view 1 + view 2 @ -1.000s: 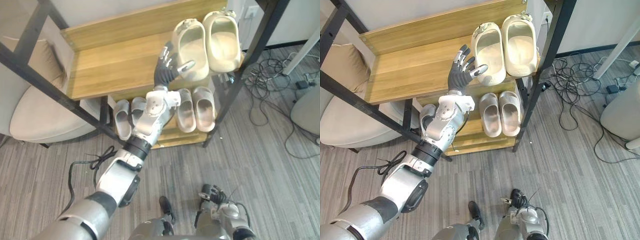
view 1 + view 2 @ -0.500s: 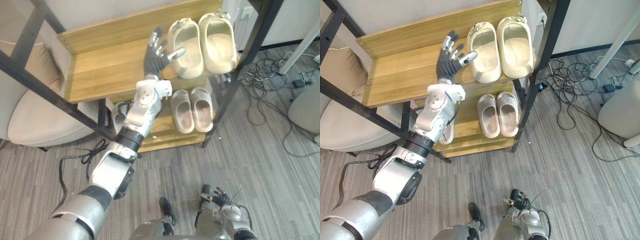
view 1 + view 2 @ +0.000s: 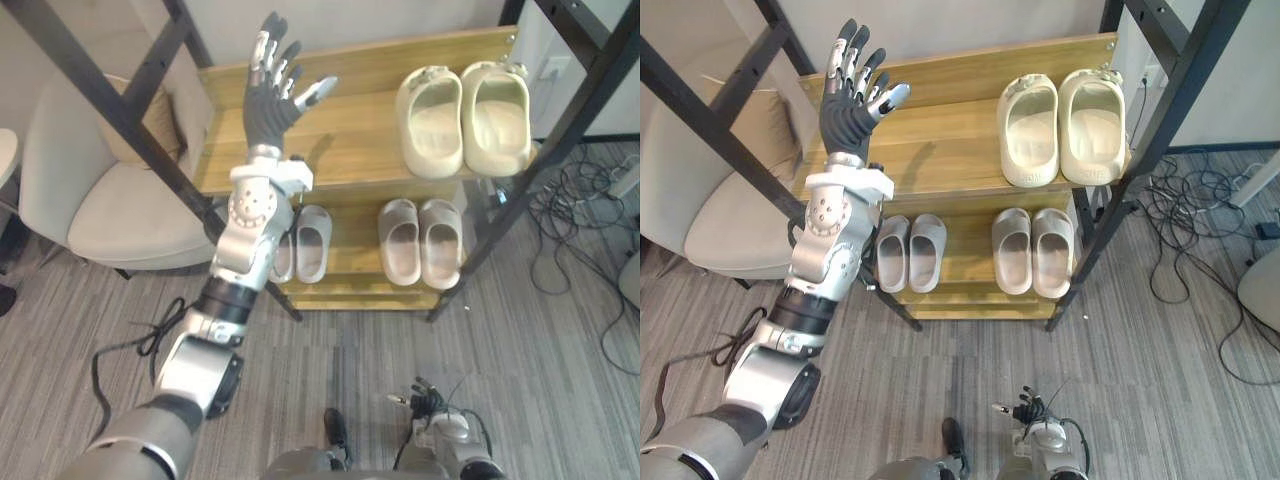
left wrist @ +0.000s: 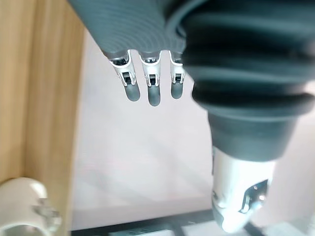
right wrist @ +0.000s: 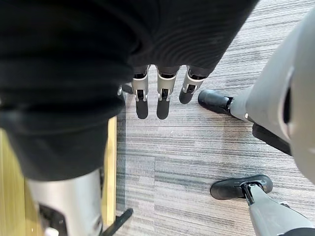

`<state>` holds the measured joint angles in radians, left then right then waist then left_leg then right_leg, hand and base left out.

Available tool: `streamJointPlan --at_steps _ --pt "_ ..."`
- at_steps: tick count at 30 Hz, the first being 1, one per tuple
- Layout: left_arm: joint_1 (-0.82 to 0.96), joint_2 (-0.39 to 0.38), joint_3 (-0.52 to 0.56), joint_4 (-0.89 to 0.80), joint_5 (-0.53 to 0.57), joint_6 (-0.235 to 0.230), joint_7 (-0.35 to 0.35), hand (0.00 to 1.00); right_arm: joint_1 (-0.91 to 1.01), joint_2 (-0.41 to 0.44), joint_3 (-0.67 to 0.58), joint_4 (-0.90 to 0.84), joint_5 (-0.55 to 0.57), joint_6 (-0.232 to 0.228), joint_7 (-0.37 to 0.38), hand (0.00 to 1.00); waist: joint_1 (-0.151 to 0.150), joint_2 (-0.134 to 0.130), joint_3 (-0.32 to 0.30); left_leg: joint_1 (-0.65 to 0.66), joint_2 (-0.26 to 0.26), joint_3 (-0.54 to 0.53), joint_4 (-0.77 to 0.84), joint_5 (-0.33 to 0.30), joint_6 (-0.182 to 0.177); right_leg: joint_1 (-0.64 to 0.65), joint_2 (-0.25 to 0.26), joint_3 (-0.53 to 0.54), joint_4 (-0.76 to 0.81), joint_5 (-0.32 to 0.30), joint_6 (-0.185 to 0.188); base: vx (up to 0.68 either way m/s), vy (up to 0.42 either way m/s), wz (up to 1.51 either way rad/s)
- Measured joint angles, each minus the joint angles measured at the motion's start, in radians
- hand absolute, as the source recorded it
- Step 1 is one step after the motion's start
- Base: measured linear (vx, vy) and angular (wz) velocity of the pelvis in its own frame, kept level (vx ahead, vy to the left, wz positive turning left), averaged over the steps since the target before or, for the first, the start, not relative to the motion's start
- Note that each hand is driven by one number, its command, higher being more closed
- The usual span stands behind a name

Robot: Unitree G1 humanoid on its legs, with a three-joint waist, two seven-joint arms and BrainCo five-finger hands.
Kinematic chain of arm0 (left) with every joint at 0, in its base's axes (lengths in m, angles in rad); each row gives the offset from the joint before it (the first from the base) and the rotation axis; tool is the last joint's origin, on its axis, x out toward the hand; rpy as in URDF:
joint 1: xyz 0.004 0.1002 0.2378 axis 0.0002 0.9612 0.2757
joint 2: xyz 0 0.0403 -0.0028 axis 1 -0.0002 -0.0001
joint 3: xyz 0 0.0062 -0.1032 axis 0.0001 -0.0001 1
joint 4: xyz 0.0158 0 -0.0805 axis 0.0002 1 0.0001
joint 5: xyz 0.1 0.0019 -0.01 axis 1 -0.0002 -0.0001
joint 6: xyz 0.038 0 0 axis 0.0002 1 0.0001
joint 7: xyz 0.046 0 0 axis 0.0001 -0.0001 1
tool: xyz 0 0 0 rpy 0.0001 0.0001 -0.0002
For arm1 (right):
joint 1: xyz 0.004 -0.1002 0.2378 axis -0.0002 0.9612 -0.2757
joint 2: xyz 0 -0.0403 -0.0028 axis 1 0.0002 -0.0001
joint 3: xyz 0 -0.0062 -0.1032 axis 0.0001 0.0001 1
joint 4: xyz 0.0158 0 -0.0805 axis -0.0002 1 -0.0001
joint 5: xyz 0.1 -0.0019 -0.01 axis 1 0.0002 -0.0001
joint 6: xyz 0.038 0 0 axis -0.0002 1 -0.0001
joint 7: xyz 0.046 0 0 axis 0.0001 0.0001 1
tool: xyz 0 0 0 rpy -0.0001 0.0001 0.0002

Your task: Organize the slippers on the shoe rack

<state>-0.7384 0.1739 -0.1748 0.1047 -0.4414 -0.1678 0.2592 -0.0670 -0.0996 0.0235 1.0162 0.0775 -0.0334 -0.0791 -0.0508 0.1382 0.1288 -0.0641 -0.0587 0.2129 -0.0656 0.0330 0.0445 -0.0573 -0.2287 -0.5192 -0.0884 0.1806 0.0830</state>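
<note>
You have a pair of chunky cream slippers (image 3: 465, 115) side by side at the right end of the shoe rack's (image 3: 350, 150) top shelf. Two flatter greyish pairs sit on the lower shelf, the right pair (image 3: 420, 240) just beneath them and the left pair (image 3: 300, 245) toward the left end. Your left hand (image 3: 848, 110) is raised over the top shelf's left end, well apart from the cream slippers, fingers (image 3: 270, 50) spread straight and holding nothing, while your right hand (image 5: 162, 101) hangs over the floor (image 5: 197, 157), fingers relaxed and empty.

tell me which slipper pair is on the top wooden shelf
The chunky cream clog-style pair; the pale grey pair and the beige pair sit a level lower.
</note>
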Motion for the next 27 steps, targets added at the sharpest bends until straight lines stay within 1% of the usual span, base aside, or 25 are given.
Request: streamJointPlan --at_steps 2,3,4,5,6,8,10,12,13,14,16,17,18,19,20,21,23,25,26,27 --pt "0.073 -0.008 -0.016 -0.075 -0.001 -0.003 -0.019 0.0 0.003 0.001 0.0 0.006 0.0 0.005 0.0 0.0 0.003 -0.001 -0.004 0.017 0.0 -0.014 0.0 -0.001 -0.002 0.025 0.0 -0.017 0.0 -0.007 0.002 -0.01 0.017 0.24" --pt "0.138 -0.016 -0.033 -0.131 -0.004 -0.01 -0.031 0.0 0.019 0.003 0.0 0.011 0.0 0.005 0.0 0.0 0.016 -0.002 -0.021 0.018 0.0 -0.019 0.0 -0.003 -0.004 0.029 0.0 -0.022 0.0 -0.01 0.004 -0.01 0.019 0.13" --pt "0.176 -0.025 -0.045 -0.16 -0.005 -0.016 -0.045 0.0 0.024 0.003 0.0 0.02 0.0 0.005 0.0 0.0 0.025 -0.002 -0.029 0.021 0.0 -0.024 0.0 -0.004 -0.005 0.034 0.0 -0.026 0.0 -0.011 0.005 -0.01 0.03 0.15" --pt "0.227 -0.044 -0.07 -0.195 -0.014 -0.02 -0.062 0.0 0.027 0.003 -0.001 0.023 0.0 0.007 0.0 0.0 0.042 -0.003 -0.031 0.031 0.0 -0.031 0.0 -0.006 -0.009 0.049 0.0 -0.033 0.0 -0.014 0.007 -0.01 0.02 0.14" --pt "0.246 -0.048 -0.08 -0.207 -0.018 -0.021 -0.07 0.0 0.029 0.003 0.0 0.024 0.0 0.008 0.0 0.0 0.045 -0.003 -0.034 0.032 0.0 -0.034 0.0 -0.008 -0.011 0.052 0.0 -0.037 0.0 -0.016 0.007 -0.01 0.023 0.21" --pt "0.361 -0.05 -0.149 -0.273 -0.052 -0.021 -0.124 0.0 0.039 0.011 0.0 0.026 -0.001 0.01 0.0 0.0 0.056 -0.006 -0.05 0.035 0.001 -0.043 0.0 -0.008 -0.012 0.061 0.0 -0.051 0.0 -0.02 0.009 -0.02 0.019 0.16" --pt "0.418 -0.051 -0.184 -0.283 -0.069 -0.021 -0.155 0.0 0.039 0.015 0.0 0.027 -0.001 0.01 0.001 0.0 0.061 -0.007 -0.06 0.035 0.001 -0.043 0.0 -0.008 -0.012 0.062 0.0 -0.051 0.0 -0.02 0.009 -0.01 0.008 0.02" --pt "0.542 -0.054 -0.247 -0.28 -0.093 -0.014 -0.215 0.0 0.039 0.018 0.019 0.029 -0.002 0.011 0.001 0.0 0.063 -0.012 -0.067 0.052 0.001 -0.043 -0.001 -0.008 -0.012 0.077 0.002 -0.051 0.0 -0.021 0.01 0.0 0.0 0.0" --pt "0.565 -0.054 -0.258 -0.275 -0.093 -0.013 -0.225 0.0 0.039 0.019 0.021 0.029 -0.003 0.012 0.002 0.0 0.063 -0.013 -0.067 0.057 0.002 -0.043 -0.003 -0.008 -0.012 0.082 0.003 -0.051 -0.001 -0.022 0.011 0.0 0.0 0.0" --pt "0.631 -0.051 -0.284 -0.251 -0.093 0.0 -0.256 0.0 0.042 0.02 0.022 0.029 -0.02 0.013 0.002 0.0 0.064 -0.023 -0.068 0.074 0.004 -0.044 -0.005 -0.011 -0.016 0.098 0.005 -0.052 -0.001 -0.028 0.008 0.0 0.0 0.0" --pt "0.722 -0.05 -0.296 -0.179 -0.092 0.021 -0.288 0.0 0.038 0.021 0.035 0.029 -0.039 0.013 0.004 0.0 0.067 -0.035 -0.077 0.088 0.01 -0.044 -0.01 -0.014 -0.022 0.111 0.011 -0.053 -0.005 -0.036 0.006 0.0 0.0 0.0" --pt "0.735 -0.05 -0.296 -0.162 -0.092 0.023 -0.289 0.0 0.038 0.021 0.038 0.029 -0.039 0.013 0.004 0.0 0.068 -0.04 -0.076 0.089 0.011 -0.045 -0.011 -0.014 -0.022 0.112 0.013 -0.054 -0.005 -0.038 0.003 -0.02 -0.016 -0.05" --pt "0.796 -0.05 -0.292 -0.07 -0.091 0.031 -0.292 0.0 0.039 0.022 0.041 0.029 -0.039 0.013 0.009 0.0 0.079 -0.049 -0.081 0.098 0.018 -0.044 -0.022 -0.009 -0.03 0.114 0.021 -0.053 -0.007 -0.044 0.001 -0.02 -0.019 -0.06" --pt "0.81 -0.049 -0.291 -0.049 -0.089 0.033 -0.294 0.0 0.04 0.022 0.041 0.029 -0.039 0.013 0.011 0.0 0.082 -0.053 -0.081 0.099 0.02 -0.044 -0.022 -0.008 -0.031 0.114 0.023 -0.053 -0.007 -0.048 0.004 -0.02 -0.034 -0.05" --pt "0.85 -0.048 -0.28 0.025 -0.07 0.05 -0.306 0.0 0.043 0.022 0.044 0.029 -0.039 0.012 0.013 0.0 0.087 -0.063 -0.082 0.099 0.025 -0.045 -0.024 -0.005 -0.035 0.114 0.03 -0.055 -0.007 -0.055 0.001 -0.01 -0.043 0.03" --pt "0.881 -0.048 -0.264 0.091 -0.05 0.056 -0.308 0.0 0.046 0.022 0.053 0.03 -0.039 0.012 0.016 0.0 0.089 -0.072 -0.082 0.099 0.031 -0.05 -0.026 -0.003 -0.039 0.116 0.035 -0.059 -0.007 -0.058 -0.002 -0.01 -0.037 0.07" --pt "0.905 -0.047 -0.242 0.159 -0.013 0.067 -0.309 0.0 0.049 0.022 0.058 0.03 -0.039 0.01 0.018 0.0 0.088 -0.082 -0.076 0.103 0.035 -0.063 -0.026 0.0 -0.043 0.126 0.04 -0.07 -0.007 -0.064 -0.004 0.0 -0.039 0.16" --pt "0.926 -0.051 -0.187 0.292 0.061 0.069 -0.307 0.0 0.064 0.021 0.058 0.03 -0.039 0.004 0.019 0.0 0.1 -0.097 -0.079 0.104 0.045 -0.065 -0.026 0.001 -0.049 0.128 0.05 -0.075 -0.007 -0.069 -0.008 0.0 -0.037 0.1" --pt "0.928 -0.051 -0.175 0.313 0.079 0.069 -0.306 0.0 0.066 0.021 0.058 0.03 -0.039 0.003 0.019 0.0 0.101 -0.098 -0.08 0.104 0.047 -0.065 -0.026 0.001 -0.05 0.129 0.052 -0.075 -0.007 -0.07 -0.009 0.0 0.0 0.0" --pt "0.93 -0.051 -0.141 0.37 0.114 0.069 -0.304 0.0 0.069 0.022 0.058 0.03 -0.04 0.003 0.019 0.0 0.102 -0.102 -0.081 0.104 0.05 -0.066 -0.026 0.0 -0.054 0.129 0.056 -0.075 -0.007 -0.072 -0.012 0.0 0.0 0.0"
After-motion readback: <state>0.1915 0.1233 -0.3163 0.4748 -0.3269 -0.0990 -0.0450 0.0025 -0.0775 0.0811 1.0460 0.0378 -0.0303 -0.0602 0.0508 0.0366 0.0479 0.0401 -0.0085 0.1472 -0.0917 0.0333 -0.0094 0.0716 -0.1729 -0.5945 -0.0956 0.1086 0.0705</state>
